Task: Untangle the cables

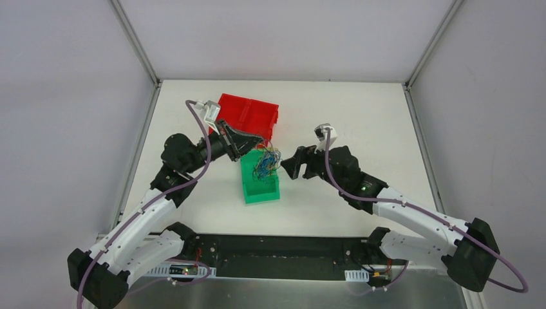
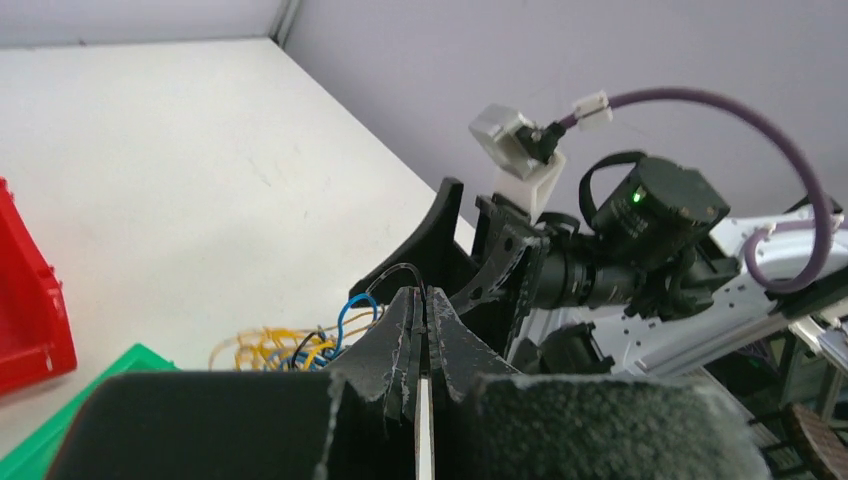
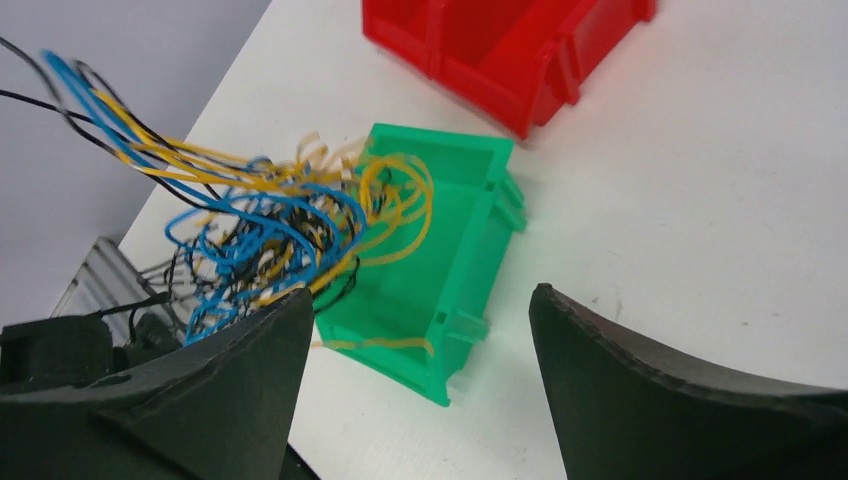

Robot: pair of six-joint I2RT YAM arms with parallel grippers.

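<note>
White table (image 1: 360, 116); left tool (image 2: 421, 300) tight on cables (image 3: 270, 220), right tool (image 3: 420, 295) wide

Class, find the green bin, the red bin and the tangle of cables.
green bin (image 3: 425, 285), right wrist view, bare inner floor.
red bin (image 1: 248, 111), top view, inside of a compartment.
cables (image 3: 265, 225), right wrist view, middle of the tangle.

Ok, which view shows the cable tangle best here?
Right wrist: the cables are large in frame, with yellow, blue and black strands distinct over the green bin. Top external shows only a small clump; left wrist shows a few loops beyond the shut left gripper.
</note>
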